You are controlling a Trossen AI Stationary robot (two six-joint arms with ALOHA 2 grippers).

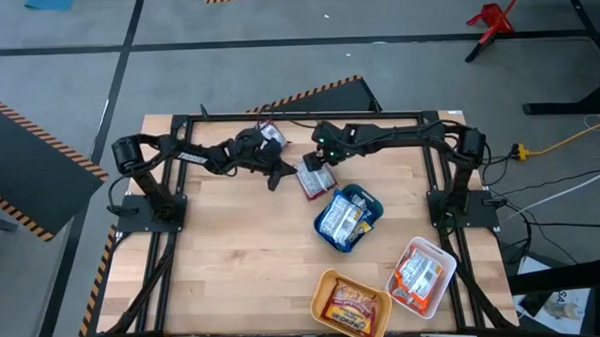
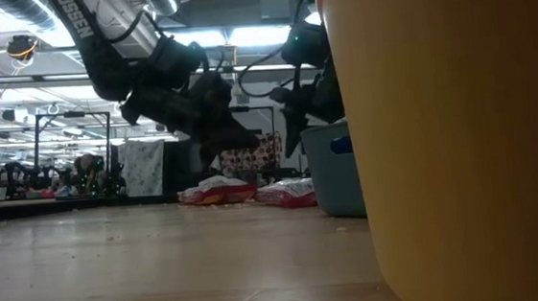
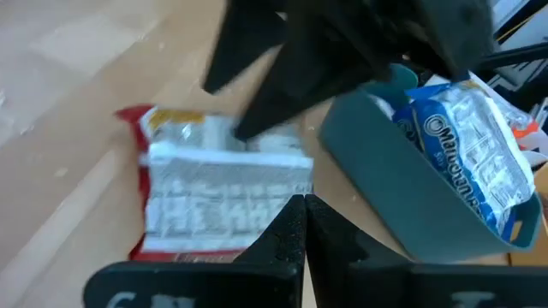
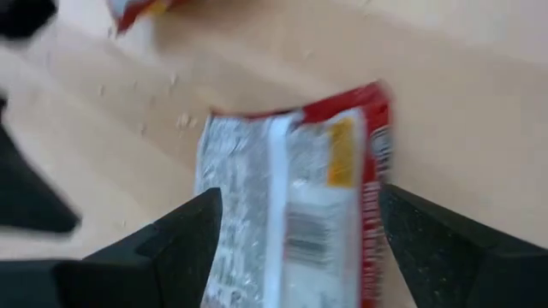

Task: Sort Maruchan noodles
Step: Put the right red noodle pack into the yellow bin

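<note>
Right hand point(image 4: 295, 231): we see it spread wide over a red packet point(image 4: 295, 184).
Left hand point(image 3: 304, 227): pinched closed, empty.
Trays: three, toward the desk's point(image 1: 233, 261) 5 o'clock corner.
Open room: 7 o'clock half.

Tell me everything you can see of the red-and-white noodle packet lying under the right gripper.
The red-and-white crinkly plastic noodle packet is flat and rectangular, lying back side up on the wooden table: silvery-white wrapper, red edges, a yellow patch and a barcode. It lies beside the teal tray, apart from it. The right gripper hangs open over it, one finger on each side, not yet closed. Crumbs are scattered on the wood nearby.
</note>
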